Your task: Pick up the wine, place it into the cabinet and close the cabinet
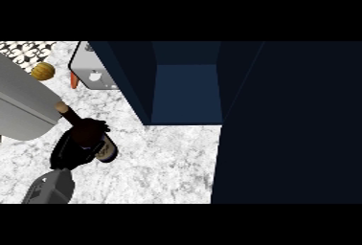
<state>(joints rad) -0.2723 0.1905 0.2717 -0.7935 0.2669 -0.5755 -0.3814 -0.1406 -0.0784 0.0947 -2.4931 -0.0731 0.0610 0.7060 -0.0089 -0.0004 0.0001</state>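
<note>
The left hand [79, 143] is curled round the body of the wine bottle [99, 143] and covers most of it; only the brown neck [66, 111] above the hand and a part of the pale label [107, 151] below it show clearly. The bottle is tilted, with its neck toward the upper left, over the marble counter [155, 162], to the left of the open dark blue cabinet [185, 91]. The cabinet door [290, 124] fills the view's right side and hides what is behind it. A large grey object [25, 107] is cut off at the left edge. Near it lie a small orange fruit [43, 71] and a white appliance [96, 72], which is hard to identify. The right hand does not show.
</note>
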